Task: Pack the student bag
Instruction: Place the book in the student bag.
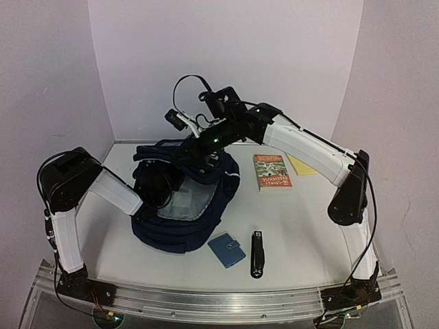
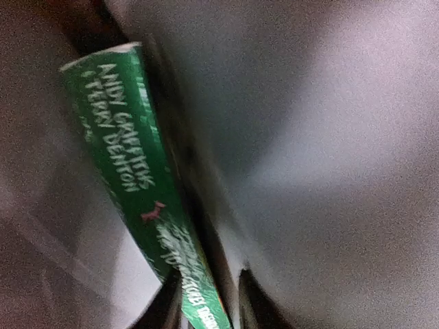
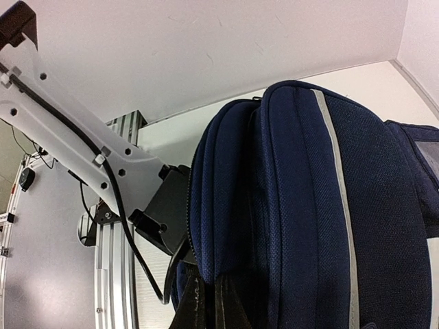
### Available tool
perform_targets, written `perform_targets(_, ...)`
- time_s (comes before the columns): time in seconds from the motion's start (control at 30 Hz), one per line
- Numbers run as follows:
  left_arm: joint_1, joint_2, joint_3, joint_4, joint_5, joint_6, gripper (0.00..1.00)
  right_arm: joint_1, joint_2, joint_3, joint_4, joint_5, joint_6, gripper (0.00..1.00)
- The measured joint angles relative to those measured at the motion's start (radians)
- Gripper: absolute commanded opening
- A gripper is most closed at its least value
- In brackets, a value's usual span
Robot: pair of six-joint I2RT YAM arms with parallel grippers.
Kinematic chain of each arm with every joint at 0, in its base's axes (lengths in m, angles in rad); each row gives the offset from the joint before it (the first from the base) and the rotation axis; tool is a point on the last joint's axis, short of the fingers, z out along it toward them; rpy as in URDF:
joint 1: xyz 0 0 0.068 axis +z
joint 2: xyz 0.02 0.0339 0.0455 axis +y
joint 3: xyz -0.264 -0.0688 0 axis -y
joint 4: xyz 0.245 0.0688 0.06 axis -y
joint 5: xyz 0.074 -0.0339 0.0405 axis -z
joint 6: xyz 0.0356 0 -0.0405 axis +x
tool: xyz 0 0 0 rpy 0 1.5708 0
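The student bag point(image 1: 185, 212), dark navy with thin white stripes, lies open at the left middle of the table. My left gripper point(image 1: 162, 184) is inside the bag's mouth. In the left wrist view it point(image 2: 206, 312) is partly open at a green book point(image 2: 127, 154) with white lettering, surrounded by the grey lining point(image 2: 329, 137). My right gripper point(image 1: 200, 147) reaches over from the right to the bag's far rim. In the right wrist view it point(image 3: 214, 305) is shut on a fold of the navy bag fabric point(image 3: 295, 205) and holds it up.
A second book point(image 1: 272, 171) with an orange and green cover and a yellow pad point(image 1: 302, 165) lie to the right of the bag. A light-blue snap wallet point(image 1: 226, 249) and a slim black object point(image 1: 257, 253) lie near the front. The left arm point(image 3: 82, 147) shows in the right wrist view.
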Motion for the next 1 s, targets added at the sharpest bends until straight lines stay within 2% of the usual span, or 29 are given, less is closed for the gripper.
perform_targets(0.13,0.008,0.009,0.028,-0.021,0.027,0.04,0.48,-0.047,0.002,0.003,0.013,-0.031,-0.005,0.0)
perform_targets(0.3,-0.012,-0.029,0.01,-0.065,0.04,0.069,0.53,-0.12,0.033,0.038,0.063,-0.073,0.018,0.0)
perform_targets(0.5,-0.104,-0.178,-0.075,-0.156,0.029,0.16,0.56,-0.164,0.071,0.045,0.111,-0.093,0.063,0.0)
perform_targets(0.63,-0.192,-0.339,-0.131,-0.226,0.009,0.222,0.57,-0.17,0.091,0.031,0.144,-0.114,0.112,0.0)
perform_targets(0.7,-0.216,-0.431,-0.177,-0.242,0.005,0.238,0.58,-0.171,0.091,-0.001,0.172,-0.132,0.15,0.08)
perform_targets(0.93,-0.235,-0.639,-0.256,-0.355,-0.026,0.304,0.64,-0.162,0.076,-0.117,0.232,-0.183,0.245,0.66)
perform_targets(1.0,-0.241,-0.672,-0.256,-0.398,-0.029,0.321,0.65,-0.164,0.044,-0.176,0.241,-0.175,0.246,0.75)
